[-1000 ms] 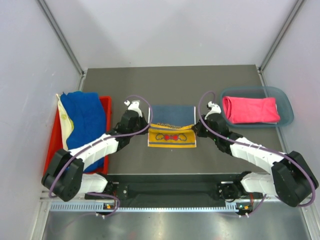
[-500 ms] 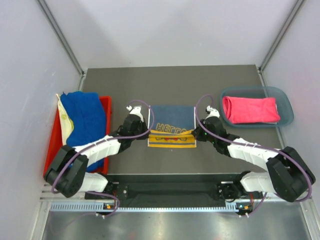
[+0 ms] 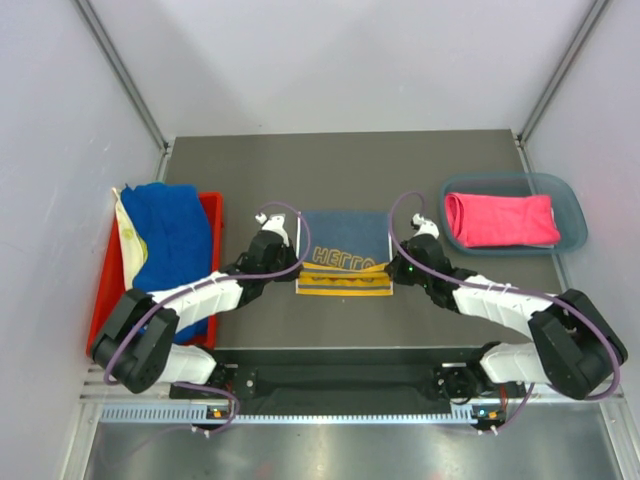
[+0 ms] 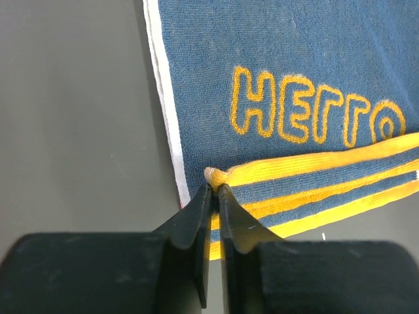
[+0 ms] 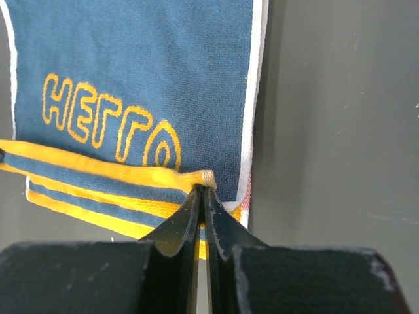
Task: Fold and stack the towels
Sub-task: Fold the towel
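Observation:
The yellow "HELLO" towel (image 3: 344, 255) lies mid-table, navy side up, its far half folded over towards the near edge. My left gripper (image 3: 298, 264) is shut on the fold's left corner (image 4: 216, 176). My right gripper (image 3: 391, 266) is shut on its right corner (image 5: 204, 179). The hot pink towel (image 3: 500, 220) lies folded in the teal bin (image 3: 570, 205). The royal blue towel (image 3: 172, 240) lies on the red tray (image 3: 212, 215), with a cream towel (image 3: 129, 245) at its left edge.
The tray sits at the table's left edge and the bin at the right. Grey walls close in the table on three sides. The arm bases stand on a rail at the near edge.
Both grippers have carried the towel's far edge closer to the bases. The fold now covers more of the yellow face and the navy side with "HELLO" shows.

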